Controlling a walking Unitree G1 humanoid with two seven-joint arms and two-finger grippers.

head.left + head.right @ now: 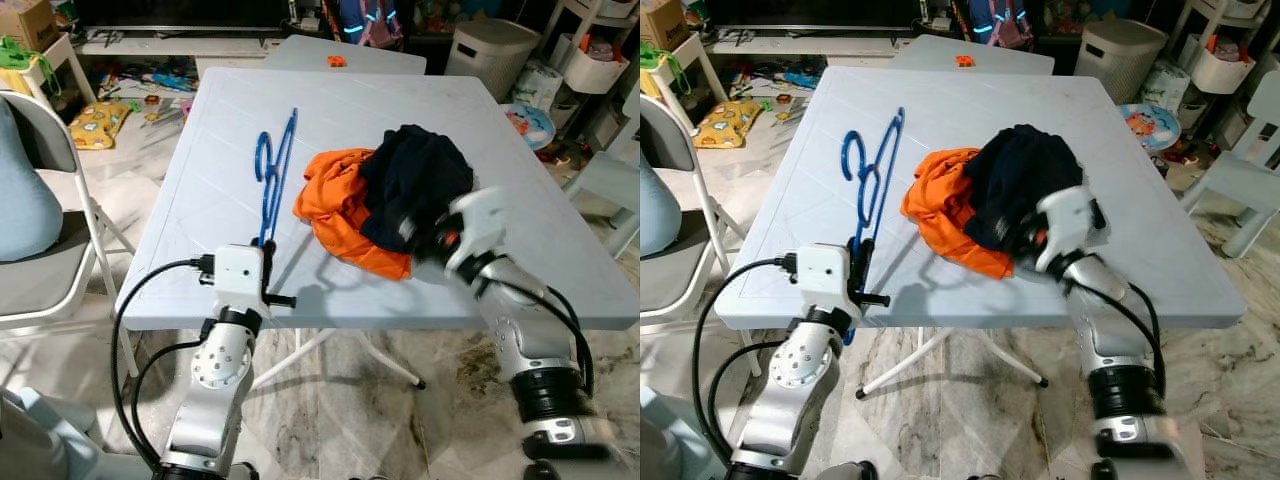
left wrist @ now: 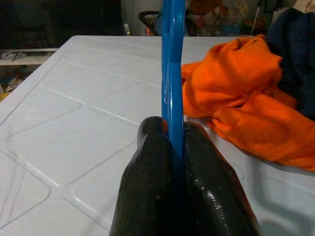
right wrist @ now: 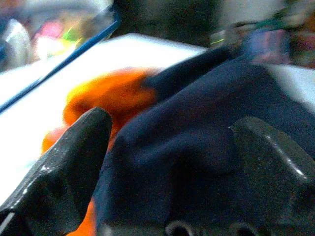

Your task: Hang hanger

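A blue plastic hanger (image 1: 272, 175) is held up above the white folding table (image 1: 220, 140), its near end pinched between the two black fingers of my left gripper (image 2: 173, 135) at the table's front edge. To its right an orange garment (image 1: 340, 205) lies crumpled with a dark navy garment (image 1: 415, 180) heaped over it. My right gripper (image 3: 170, 147) is at the navy cloth with its fingers spread wide; the cloth bulges between them. The right wrist view is blurred.
A grey folding chair (image 1: 40, 240) stands left of the table. A second small table (image 1: 345, 55), a white laundry basket (image 1: 490, 55) and scattered toys on the floor (image 1: 100, 120) lie beyond. A white chair (image 1: 1250, 190) stands at the right.
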